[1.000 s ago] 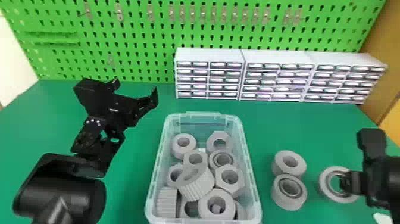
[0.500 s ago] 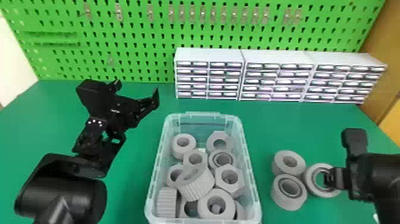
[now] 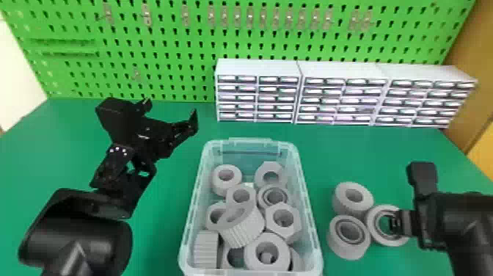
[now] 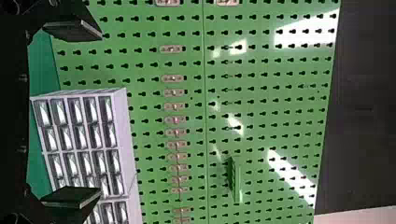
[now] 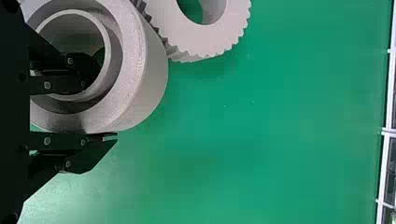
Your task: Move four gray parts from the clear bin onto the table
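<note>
Well, clear bin (image 3: 250, 142) stands open; gray parts (image 3: 244, 228) inside.

i seem to be in a workshop or robot lab: a green pegboard (image 3: 176, 47) with metal hooks (image 3: 250, 16) stands behind my green worktable (image 3: 366, 146), and small-parts drawer cabinets (image 3: 341, 99) line its back edge.

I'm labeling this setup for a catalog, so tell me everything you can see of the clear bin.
The clear bin looks like see-through plastic: rectangular, open-topped, with rounded far corners, a pale rim and a raised lip at its far end. It stands upright on the green table, its long sides running away from the robot. A heap of gray parts covers most of its floor, some leaning on others. It sits between the left gripper and three loose parts; neither touches it.
</note>
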Robot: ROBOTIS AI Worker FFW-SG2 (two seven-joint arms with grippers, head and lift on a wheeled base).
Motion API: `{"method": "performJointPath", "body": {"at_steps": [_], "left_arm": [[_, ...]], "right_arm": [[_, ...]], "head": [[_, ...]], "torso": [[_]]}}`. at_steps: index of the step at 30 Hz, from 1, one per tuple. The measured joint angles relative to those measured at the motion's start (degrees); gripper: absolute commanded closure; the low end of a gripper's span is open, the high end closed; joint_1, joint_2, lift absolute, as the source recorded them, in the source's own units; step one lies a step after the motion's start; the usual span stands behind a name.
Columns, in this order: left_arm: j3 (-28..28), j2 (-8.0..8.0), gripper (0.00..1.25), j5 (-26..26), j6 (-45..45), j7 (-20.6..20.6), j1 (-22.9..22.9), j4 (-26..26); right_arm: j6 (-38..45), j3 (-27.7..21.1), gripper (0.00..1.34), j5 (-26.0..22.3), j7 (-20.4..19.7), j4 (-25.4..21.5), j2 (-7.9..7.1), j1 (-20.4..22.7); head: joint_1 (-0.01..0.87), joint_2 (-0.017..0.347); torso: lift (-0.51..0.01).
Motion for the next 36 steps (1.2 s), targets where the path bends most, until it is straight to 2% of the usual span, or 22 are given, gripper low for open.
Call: {"method": "performJointPath", "body": {"at_steps": [5,10,15,36], "left_arm": [[0.0,0.0,0.12,0.0,0.0,-0.1,0.0,0.0],[-0.2,0.0,0.12,0.1,0.0,-0.2,0.0,0.0],[-0.2,0.0,0.12,0.3,0.0,-0.2,0.0,0.0],[-0.4,0.0,0.12,0.3,0.1,-0.3,0.0,0.0]], "right_arm": [[0.5,0.5,0.97,0.7,0.0,-1.0,-0.07,0.3],[1.5,1.8,0.74,3.5,0.0,-2.6,-0.09,0.5],[1.9,2.9,0.62,5.9,0.0,-3.9,0.0,0.6],[1.6,3.8,0.6,6.7,0.0,-3.8,-0.1,0.9]], "head": [[0.678,0.034],[0.678,0.034],[0.678,0.034],[0.678,0.034]], "torso": [[-0.05],[-0.05],[-0.05],[-0.05]]}}
